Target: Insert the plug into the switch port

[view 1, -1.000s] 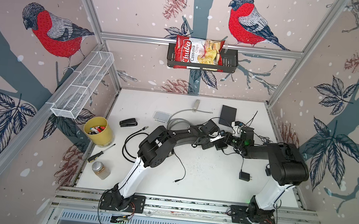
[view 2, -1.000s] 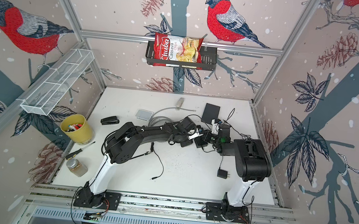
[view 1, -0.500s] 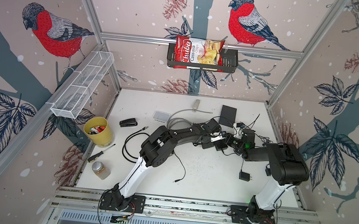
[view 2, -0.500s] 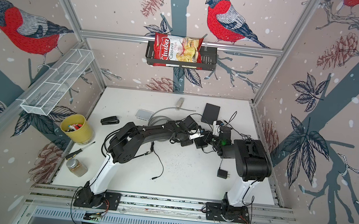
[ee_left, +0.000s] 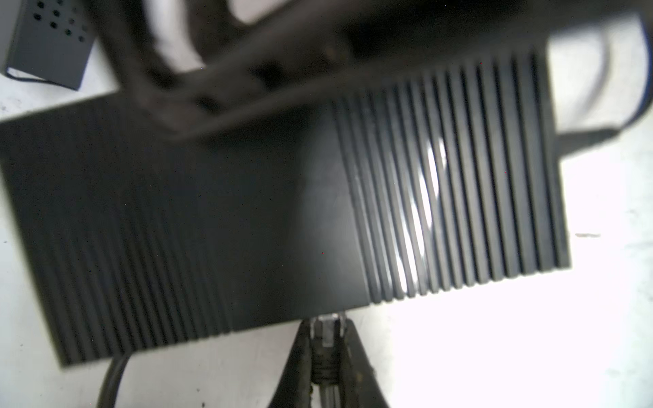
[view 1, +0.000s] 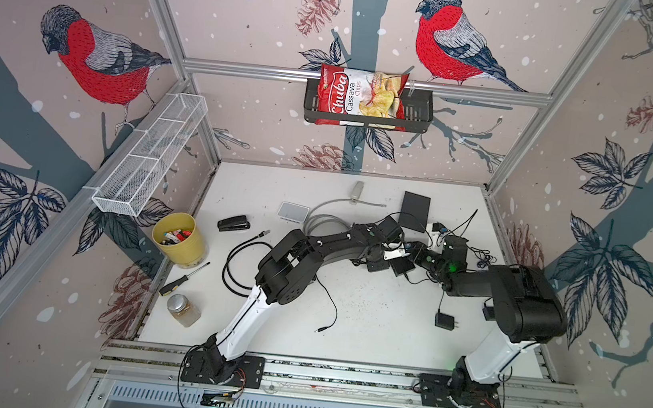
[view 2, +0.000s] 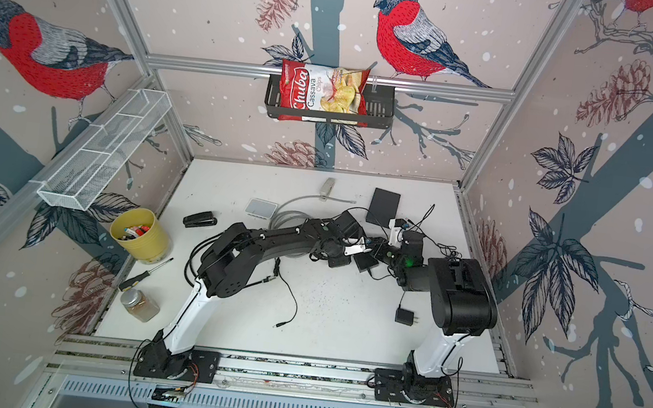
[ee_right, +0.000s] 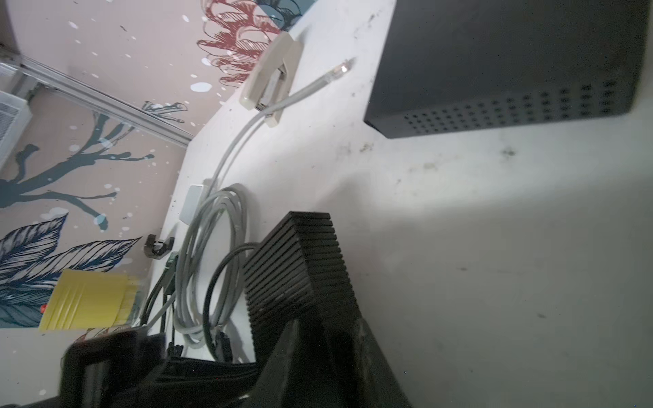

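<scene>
The switch [ee_left: 247, 212] is a black ribbed box, small and dark in a top view [view 1: 402, 267]. My left gripper [ee_left: 327, 341] is shut on the clear plug [ee_left: 327, 328], with its black boot and cable running back between the fingers [ee_left: 300, 356]. The plug's tip meets the switch's side edge; the port is hidden under that edge. My right gripper [ee_right: 325, 330] is shut on one end of the switch [ee_right: 293, 268] and holds it tilted up off the table. In both top views the two grippers meet mid-table, left gripper [view 1: 387, 258] beside right gripper [view 1: 417, 259].
A flat black box [view 1: 415, 211] lies just behind the grippers. A coiled grey cable [view 1: 323, 221] and a small white box [view 1: 293, 211] lie to the left. Further off are a stapler [view 1: 233, 223], a yellow cup [view 1: 178, 238], a black cable loop [view 1: 238, 262] and a power adapter [view 1: 445, 321].
Both arms have barely shifted. Both grips look the same.
</scene>
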Action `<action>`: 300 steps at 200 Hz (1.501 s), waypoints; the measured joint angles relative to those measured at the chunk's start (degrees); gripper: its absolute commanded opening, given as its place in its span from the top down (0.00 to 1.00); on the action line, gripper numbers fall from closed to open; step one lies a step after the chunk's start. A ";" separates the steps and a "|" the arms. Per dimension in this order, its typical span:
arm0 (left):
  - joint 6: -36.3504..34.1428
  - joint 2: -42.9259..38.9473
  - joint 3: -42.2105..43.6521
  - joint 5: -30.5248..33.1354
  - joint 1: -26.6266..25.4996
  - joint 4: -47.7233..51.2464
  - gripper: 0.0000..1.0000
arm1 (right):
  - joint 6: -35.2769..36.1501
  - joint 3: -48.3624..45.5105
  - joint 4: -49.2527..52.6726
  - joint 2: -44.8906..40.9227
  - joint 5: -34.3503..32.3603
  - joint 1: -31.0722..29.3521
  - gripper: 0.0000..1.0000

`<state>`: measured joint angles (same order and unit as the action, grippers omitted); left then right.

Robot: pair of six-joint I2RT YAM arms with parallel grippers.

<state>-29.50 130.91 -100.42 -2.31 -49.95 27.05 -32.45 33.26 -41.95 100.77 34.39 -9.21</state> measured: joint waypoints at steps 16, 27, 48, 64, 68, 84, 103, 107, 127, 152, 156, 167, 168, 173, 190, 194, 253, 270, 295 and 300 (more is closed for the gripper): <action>-0.35 -0.17 0.00 -0.44 0.00 0.76 0.99 | 0.00 0.00 0.00 0.11 0.85 0.00 0.72; -0.37 -0.20 0.00 -0.39 0.00 1.03 0.99 | 0.00 0.24 -0.15 0.57 1.46 0.00 0.72; 0.11 -0.44 0.35 0.09 0.02 1.09 0.98 | 0.00 0.72 -0.87 1.66 2.64 0.00 0.72; 0.66 -0.46 0.42 0.68 0.02 1.11 0.98 | 0.00 0.98 -1.11 2.29 3.06 0.00 0.72; 0.76 -0.39 0.28 0.76 0.02 1.25 0.98 | 0.00 1.01 -1.14 2.36 3.06 0.00 0.72; 1.40 -0.07 -0.42 0.90 0.02 1.99 0.98 | -0.07 0.79 -1.49 2.36 3.04 0.00 0.72; 2.54 0.09 -0.81 0.96 0.02 2.49 0.98 | -0.57 -0.02 -2.38 2.08 2.62 0.00 0.72; 2.73 0.15 -0.94 1.01 0.02 2.64 0.98 | -0.70 -0.17 -2.49 1.99 2.58 0.00 0.72; 4.48 0.57 -1.70 1.27 0.02 3.37 0.98 | -0.98 -0.57 -3.34 1.57 2.56 0.00 0.72; 6.19 0.57 -1.77 1.53 0.02 3.52 0.98 | -1.18 -1.49 -4.63 0.72 2.51 -0.02 0.72; 6.51 0.42 -1.46 1.53 0.02 3.13 0.98 | -1.20 -1.60 -4.81 0.61 2.51 -0.04 0.72; 8.07 0.02 -0.61 1.51 0.02 2.29 0.98 | -1.46 -1.77 -5.35 0.52 2.71 -0.17 0.72; 8.31 -0.04 -0.50 1.51 0.02 2.21 0.98 | -1.51 -1.77 -5.40 0.50 2.75 -0.17 0.72; 8.79 -0.22 -0.15 1.51 0.02 1.81 0.98 | -1.62 -1.84 -5.51 0.46 3.15 -0.22 0.72; 9.90 -0.87 1.16 1.57 0.02 0.31 0.98 | -1.97 -1.88 -5.53 0.44 3.56 -0.31 0.72; 10.16 -1.09 1.53 1.55 0.02 -0.09 0.98 | -1.97 -1.88 -5.53 0.44 3.61 -0.31 0.72; 12.74 -4.44 8.61 1.95 0.02 -7.45 0.98 | -2.16 -1.64 -6.14 2.40 4.39 -0.31 0.72; 13.11 -5.46 10.64 2.43 0.02 -9.31 0.98 | -2.38 -1.60 -5.68 3.17 4.81 -0.42 0.72; 14.08 -6.27 12.13 2.67 0.02 -10.47 0.98 | -2.54 -1.88 -6.12 4.02 4.96 -0.81 0.72; 14.08 -6.27 12.15 2.51 0.02 -10.45 0.98 | -2.78 -2.10 -6.47 4.11 4.96 -0.83 0.72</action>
<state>-15.42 124.64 -88.27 0.21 -49.93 16.60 -35.22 31.16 -48.42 104.88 39.35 -10.04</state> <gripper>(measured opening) 0.137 0.282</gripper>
